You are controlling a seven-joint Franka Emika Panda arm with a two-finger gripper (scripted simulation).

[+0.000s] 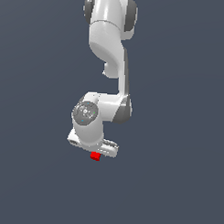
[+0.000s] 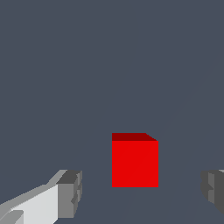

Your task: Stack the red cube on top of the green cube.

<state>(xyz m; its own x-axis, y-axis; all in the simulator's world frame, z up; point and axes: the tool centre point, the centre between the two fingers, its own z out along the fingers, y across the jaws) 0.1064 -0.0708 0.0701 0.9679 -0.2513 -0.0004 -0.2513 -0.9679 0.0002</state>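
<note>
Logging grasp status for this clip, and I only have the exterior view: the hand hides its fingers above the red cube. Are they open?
Observer: Open. In the wrist view the fingers stand wide apart, with the red cube between them.
Operator: Touching it?
Observer: No, grey floor shows on both sides of the cube.
Operator: Is the green cube in the wrist view?
Observer: No; it shows only the red cube and the fingers.
</note>
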